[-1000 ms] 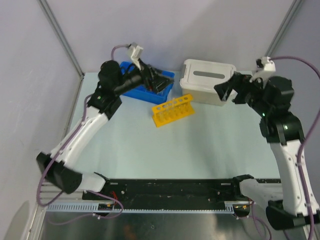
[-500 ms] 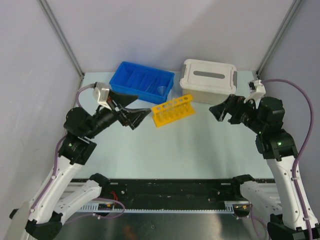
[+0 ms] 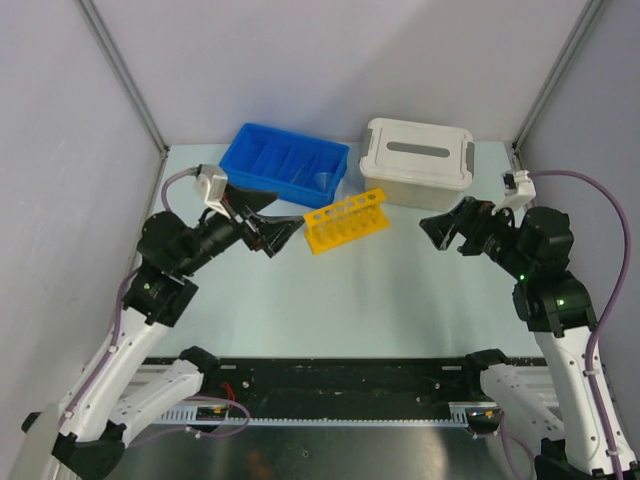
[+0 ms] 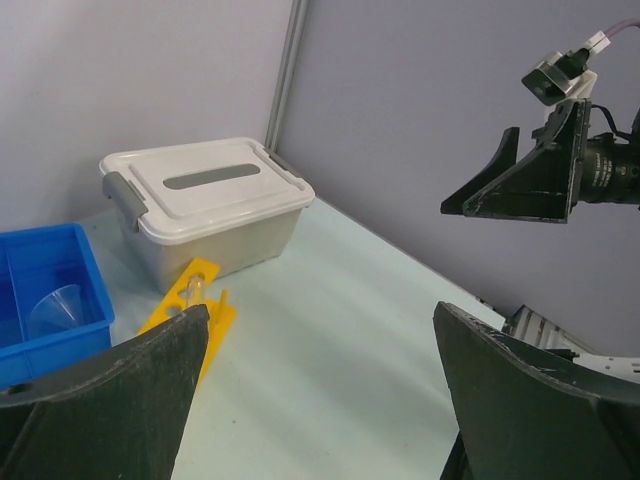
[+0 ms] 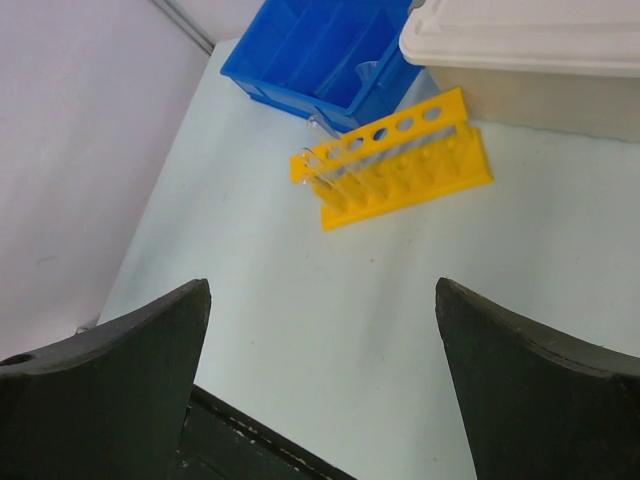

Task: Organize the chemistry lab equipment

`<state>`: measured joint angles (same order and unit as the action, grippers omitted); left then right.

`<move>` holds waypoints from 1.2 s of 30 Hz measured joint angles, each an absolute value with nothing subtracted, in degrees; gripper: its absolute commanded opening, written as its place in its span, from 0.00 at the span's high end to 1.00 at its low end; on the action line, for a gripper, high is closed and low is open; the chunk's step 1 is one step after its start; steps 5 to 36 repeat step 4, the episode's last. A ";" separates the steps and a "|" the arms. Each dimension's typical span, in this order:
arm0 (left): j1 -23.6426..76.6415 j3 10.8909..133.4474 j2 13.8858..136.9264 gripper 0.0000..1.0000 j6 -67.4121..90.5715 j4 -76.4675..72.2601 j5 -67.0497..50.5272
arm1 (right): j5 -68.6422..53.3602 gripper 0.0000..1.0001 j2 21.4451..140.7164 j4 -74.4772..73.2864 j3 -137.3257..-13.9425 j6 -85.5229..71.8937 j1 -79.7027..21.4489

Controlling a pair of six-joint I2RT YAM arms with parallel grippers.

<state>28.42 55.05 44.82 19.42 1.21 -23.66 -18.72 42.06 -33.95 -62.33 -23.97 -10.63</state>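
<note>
The yellow holed test-tube rack (image 3: 346, 220) lies on the table between the bin and the tub; it also shows in the right wrist view (image 5: 395, 160) and the left wrist view (image 4: 190, 297). A clear funnel (image 3: 322, 180) sits in the blue bin's right compartment, seen too in the left wrist view (image 4: 57, 306). My left gripper (image 3: 268, 226) is open and empty, held above the table just left of the rack. My right gripper (image 3: 446, 226) is open and empty, in front of the tub. The clamp stick, wire triangle, gauze and tiny blue piece are out of view.
The blue divided bin (image 3: 283, 163) stands at the back left. The beige tub with white lid (image 3: 416, 162) stands at the back right. Metal frame posts rise at both back corners. A black rail (image 3: 340, 378) runs along the near edge.
My left arm has pulled back from over the blue bin and now hovers left of the rack. My right gripper has drawn back and lowered in front of the tub.
</note>
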 measured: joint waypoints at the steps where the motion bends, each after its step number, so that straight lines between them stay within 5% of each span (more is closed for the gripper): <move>1: 28.42 55.05 44.91 0.01 19.42 1.23 -23.66 | -18.72 0.01 42.06 -33.95 -62.26 -23.99 -10.63; 36: 28.42 55.05 45.15 0.01 19.40 1.50 -23.66 | -18.70 0.01 42.09 -33.95 -62.19 -23.99 -10.63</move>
